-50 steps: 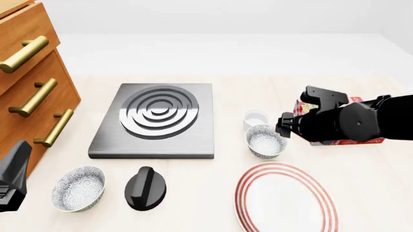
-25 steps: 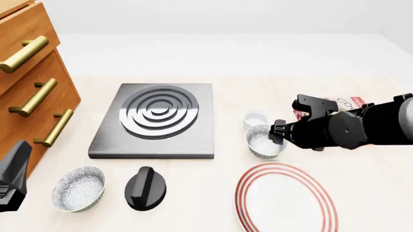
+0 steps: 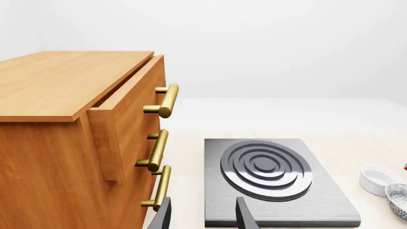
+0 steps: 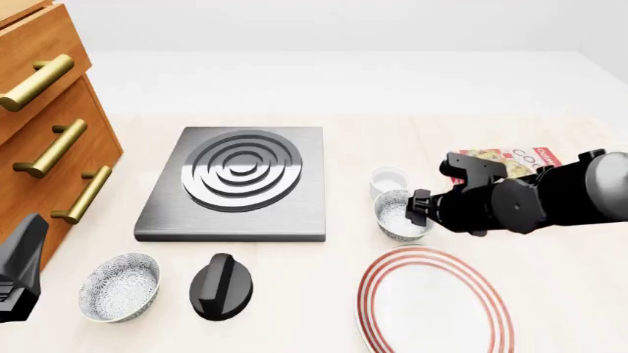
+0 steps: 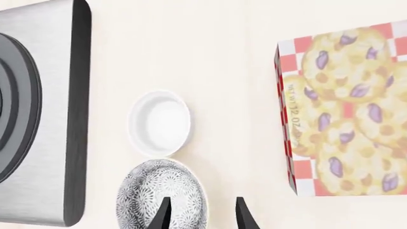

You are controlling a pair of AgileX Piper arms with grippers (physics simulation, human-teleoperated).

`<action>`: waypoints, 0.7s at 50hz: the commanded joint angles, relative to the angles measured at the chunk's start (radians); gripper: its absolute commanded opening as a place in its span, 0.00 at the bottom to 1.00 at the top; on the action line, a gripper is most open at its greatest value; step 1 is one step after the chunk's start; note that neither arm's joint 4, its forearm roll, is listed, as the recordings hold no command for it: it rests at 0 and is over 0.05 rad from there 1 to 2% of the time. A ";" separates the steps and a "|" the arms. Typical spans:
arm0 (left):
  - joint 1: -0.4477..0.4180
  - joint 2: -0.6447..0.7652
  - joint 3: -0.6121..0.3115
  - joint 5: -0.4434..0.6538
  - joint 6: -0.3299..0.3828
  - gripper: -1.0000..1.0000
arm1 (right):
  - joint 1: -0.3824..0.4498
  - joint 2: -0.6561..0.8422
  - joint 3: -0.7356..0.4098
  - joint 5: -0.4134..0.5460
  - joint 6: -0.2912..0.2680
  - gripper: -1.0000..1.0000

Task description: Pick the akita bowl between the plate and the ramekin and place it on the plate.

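I see a grey-speckled white akita bowl, plain white ramekin, red-ringed white plate, and red-checked cookie box.

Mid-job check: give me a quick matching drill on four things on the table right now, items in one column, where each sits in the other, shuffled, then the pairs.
Items:
1. akita bowl
2. ramekin
3. plate
4. cookie box

Places:
A. nearest the camera, at the front table edge on the right
B. behind the right arm, partly hidden in the front view
C. just beyond the patterned bowl, right of the stove plate
D. at the right gripper, whose fingers straddle its rim

Pairs: 1-D, 2-C, 3-A, 4-B
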 commanded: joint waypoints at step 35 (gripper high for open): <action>0.000 0.000 0.000 0.000 0.000 1.00 | -0.010 0.042 0.006 -0.031 0.010 0.00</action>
